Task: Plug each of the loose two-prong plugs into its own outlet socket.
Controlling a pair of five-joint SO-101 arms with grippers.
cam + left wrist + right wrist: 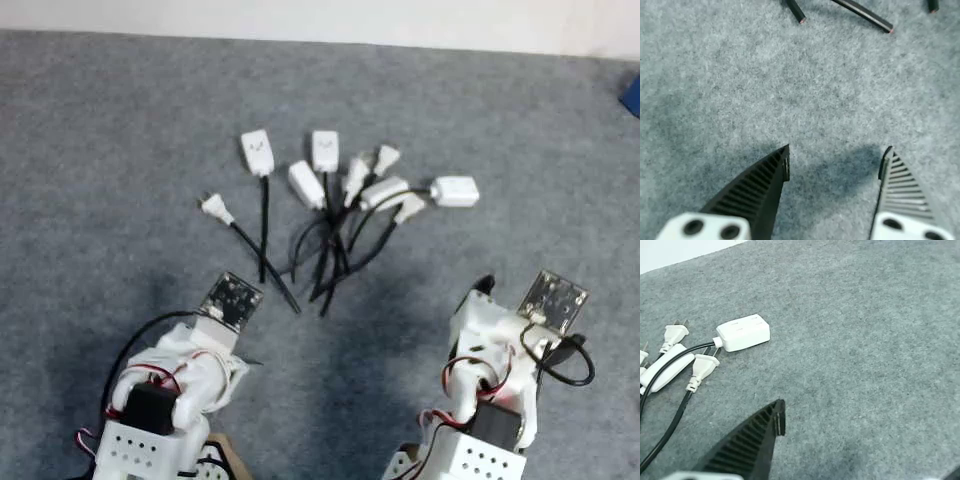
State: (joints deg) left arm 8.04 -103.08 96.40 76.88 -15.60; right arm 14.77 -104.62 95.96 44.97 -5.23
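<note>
Several white two-prong plugs and white outlet sockets on black cords lie bunched at the middle of the grey carpet. One loose plug (215, 208) lies apart at the left, and a socket block (455, 191) at the right end. My left gripper (836, 155) hangs open over bare carpet, just short of three cut cord ends (865, 17). My right gripper (867, 440) is open and empty. Beyond it lie the socket block (743, 332), a plug (702, 367) and another plug (675, 332).
The left arm (175, 385) and the right arm (490, 380) stand at the near edge. The carpet ends at a pale strip (400, 20) at the back. A blue object (631, 95) shows at the far right edge.
</note>
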